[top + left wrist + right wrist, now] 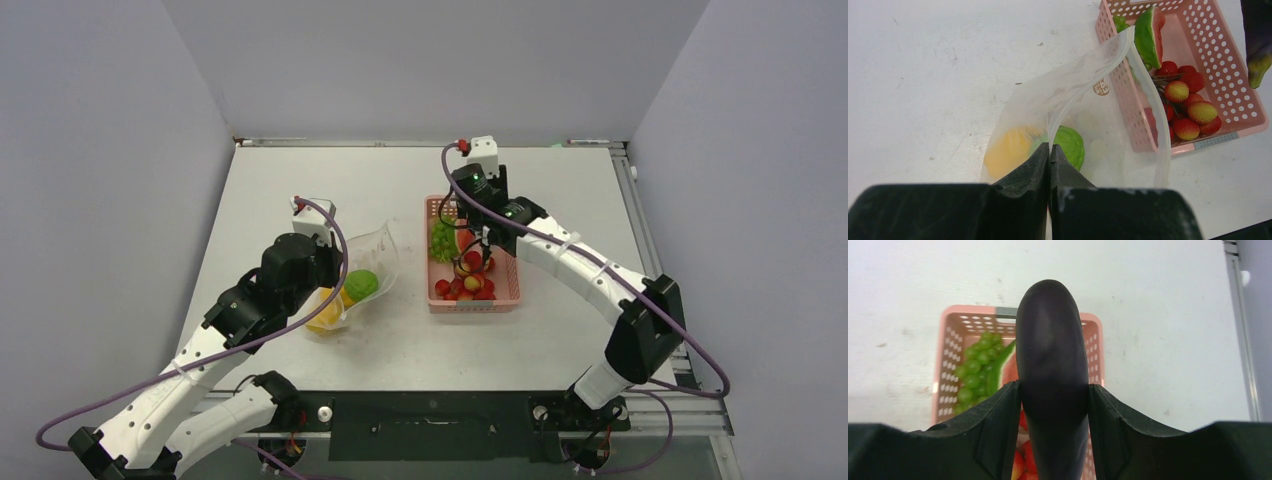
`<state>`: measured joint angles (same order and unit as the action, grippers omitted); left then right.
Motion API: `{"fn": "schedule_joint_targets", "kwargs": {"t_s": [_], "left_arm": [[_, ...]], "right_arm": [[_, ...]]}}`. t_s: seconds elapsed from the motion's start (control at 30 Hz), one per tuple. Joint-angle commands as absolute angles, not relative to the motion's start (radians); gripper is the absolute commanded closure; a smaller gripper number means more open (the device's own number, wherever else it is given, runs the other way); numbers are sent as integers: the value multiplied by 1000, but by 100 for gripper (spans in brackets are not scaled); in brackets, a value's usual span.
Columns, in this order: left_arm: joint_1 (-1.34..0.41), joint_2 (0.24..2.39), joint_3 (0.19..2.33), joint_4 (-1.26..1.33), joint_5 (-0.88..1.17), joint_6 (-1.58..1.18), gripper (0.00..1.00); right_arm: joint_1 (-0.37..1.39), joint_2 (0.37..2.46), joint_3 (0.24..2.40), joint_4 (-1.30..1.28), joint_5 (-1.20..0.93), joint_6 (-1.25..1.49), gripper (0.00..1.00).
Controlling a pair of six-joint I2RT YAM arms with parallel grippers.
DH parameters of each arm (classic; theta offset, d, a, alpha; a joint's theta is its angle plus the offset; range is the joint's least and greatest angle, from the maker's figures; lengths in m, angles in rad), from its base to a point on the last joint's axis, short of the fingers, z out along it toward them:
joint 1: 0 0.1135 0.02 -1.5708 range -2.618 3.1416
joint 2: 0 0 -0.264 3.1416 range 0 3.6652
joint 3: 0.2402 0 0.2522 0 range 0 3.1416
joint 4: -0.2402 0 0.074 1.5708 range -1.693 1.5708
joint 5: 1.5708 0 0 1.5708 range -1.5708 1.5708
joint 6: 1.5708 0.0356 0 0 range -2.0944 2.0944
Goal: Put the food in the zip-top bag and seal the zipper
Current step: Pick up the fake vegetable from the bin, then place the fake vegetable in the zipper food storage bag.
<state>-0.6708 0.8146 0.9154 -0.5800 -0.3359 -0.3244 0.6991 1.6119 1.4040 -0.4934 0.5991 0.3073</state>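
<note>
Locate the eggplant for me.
In the right wrist view, the eggplant is clamped in the right gripper, held above the pink basket.

A white table (330, 180) stands in a booth of three plain pale grey walls (430, 60). Metal rails (640, 205) run along its far and right edges. Lighting is even, diffuse.

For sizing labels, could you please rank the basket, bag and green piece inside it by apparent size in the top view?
1. The basket and the bag: about alike; the left arm hides part of the bag.
2. The green piece: clearly smallest.
</note>
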Motion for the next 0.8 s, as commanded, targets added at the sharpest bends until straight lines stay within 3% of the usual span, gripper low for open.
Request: {"fn": "schedule_joint_targets", "kwargs": {"t_s": [0.0,0.5,0.77], "left_arm": [[-664,807,958,-548,-334,-319,100],[-664,807,959,-547,-325,-319,100],[-664,808,958,-547,-319,-321,100]], "right_arm": [[728,1499,1384,-399,470,335,77],[834,1333,1298,-133,164,472,78],[891,1287,1159,164,150,568,78]]}}
